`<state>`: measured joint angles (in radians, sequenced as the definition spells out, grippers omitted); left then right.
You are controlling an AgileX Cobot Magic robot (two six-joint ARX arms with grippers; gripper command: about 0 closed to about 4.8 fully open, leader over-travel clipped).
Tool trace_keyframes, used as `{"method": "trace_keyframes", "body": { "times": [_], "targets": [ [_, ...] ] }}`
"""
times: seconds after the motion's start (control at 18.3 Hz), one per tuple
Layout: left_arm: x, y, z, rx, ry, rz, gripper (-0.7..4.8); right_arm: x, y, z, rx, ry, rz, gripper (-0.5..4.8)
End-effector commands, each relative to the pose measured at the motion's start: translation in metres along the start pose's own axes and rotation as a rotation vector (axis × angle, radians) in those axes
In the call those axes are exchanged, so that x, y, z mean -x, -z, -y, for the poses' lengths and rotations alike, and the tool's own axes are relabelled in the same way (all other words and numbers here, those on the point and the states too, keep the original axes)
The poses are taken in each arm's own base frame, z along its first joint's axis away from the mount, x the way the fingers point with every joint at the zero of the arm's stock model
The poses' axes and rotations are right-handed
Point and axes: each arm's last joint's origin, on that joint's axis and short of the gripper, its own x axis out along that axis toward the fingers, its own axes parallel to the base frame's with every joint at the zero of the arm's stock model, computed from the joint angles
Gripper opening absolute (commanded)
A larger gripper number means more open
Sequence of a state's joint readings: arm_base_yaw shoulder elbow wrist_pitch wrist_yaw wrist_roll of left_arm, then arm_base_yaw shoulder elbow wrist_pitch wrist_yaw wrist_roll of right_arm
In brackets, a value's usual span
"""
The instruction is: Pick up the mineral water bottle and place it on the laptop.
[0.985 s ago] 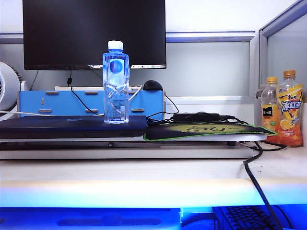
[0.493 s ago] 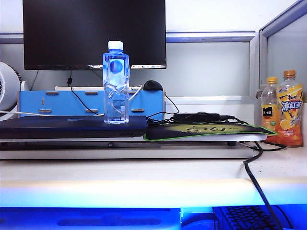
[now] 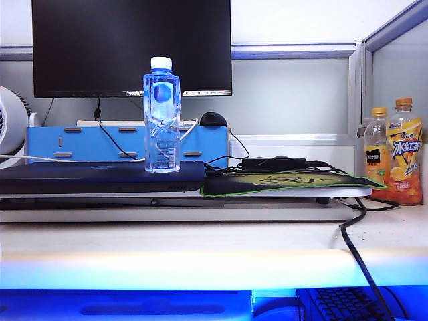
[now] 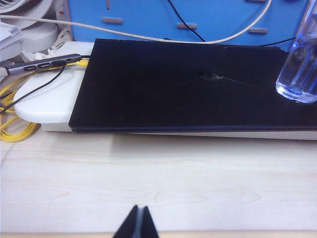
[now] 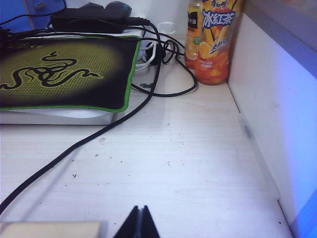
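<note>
The mineral water bottle (image 3: pixel 161 117), clear with a white cap and a blue round mark, stands upright on the right part of the closed dark laptop (image 3: pixel 87 178). In the left wrist view the laptop (image 4: pixel 168 89) lies flat with the bottle's base (image 4: pixel 298 74) on its right part. My left gripper (image 4: pixel 138 208) is shut and empty over bare desk in front of the laptop. My right gripper (image 5: pixel 138 208) is shut and empty over the desk near the mouse mat. Neither gripper shows in the exterior view.
A green-edged mouse mat (image 3: pixel 281 182) lies beside the laptop with black cables (image 5: pixel 124 116) running off it. Two orange-drink bottles (image 3: pixel 396 150) stand at the right by a partition wall (image 5: pixel 277 99). Behind are a black monitor (image 3: pixel 130 47), a blue box (image 3: pixel 100 144), a white fan (image 3: pixel 10 124).
</note>
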<state>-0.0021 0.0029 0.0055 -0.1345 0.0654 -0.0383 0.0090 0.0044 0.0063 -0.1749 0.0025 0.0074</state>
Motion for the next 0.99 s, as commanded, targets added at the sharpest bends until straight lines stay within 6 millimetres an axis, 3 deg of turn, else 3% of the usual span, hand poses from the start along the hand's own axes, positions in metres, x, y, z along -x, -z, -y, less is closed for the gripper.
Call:
{"method": "trace_keyframes", "body": {
  "times": [0.05, 0.99],
  "targets": [
    [0.0003, -0.0014, 0.0001, -0.001, 0.002, 0.011, -0.02, -0.0002, -0.0001, -0.0001, 0.000, -0.004, 0.004, 0.13],
    [0.0003, -0.0014, 0.0002, -0.002, 0.003, 0.011, -0.02, -0.0002, -0.0001, -0.0001, 0.000, -0.004, 0.005, 0.13]
  ]
}}
